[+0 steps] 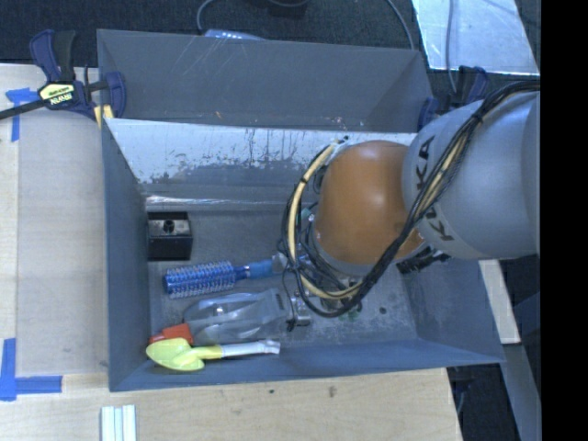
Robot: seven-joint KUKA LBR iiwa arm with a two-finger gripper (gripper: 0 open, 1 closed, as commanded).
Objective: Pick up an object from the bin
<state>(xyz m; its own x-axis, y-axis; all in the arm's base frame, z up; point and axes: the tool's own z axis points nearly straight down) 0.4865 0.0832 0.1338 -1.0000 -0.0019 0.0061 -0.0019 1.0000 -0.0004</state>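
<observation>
My gripper [295, 307] shows just below the left edge of the wrist's orange cover, low in the bin's middle. It sits right beside the right end of a clear plastic cup-like thing [231, 316] that lies on its side. The handle end of a blue hairbrush [208, 277] points at the gripper from the left. Just below the clear thing, along the bin's front wall, lies a yellow-green tool with a white handle [200, 351].
A small black box [169, 236] stands at the left, near the back of the floor. The arm and its orange cover with looped cables hang over the bin's right half and hide the floor beneath them.
</observation>
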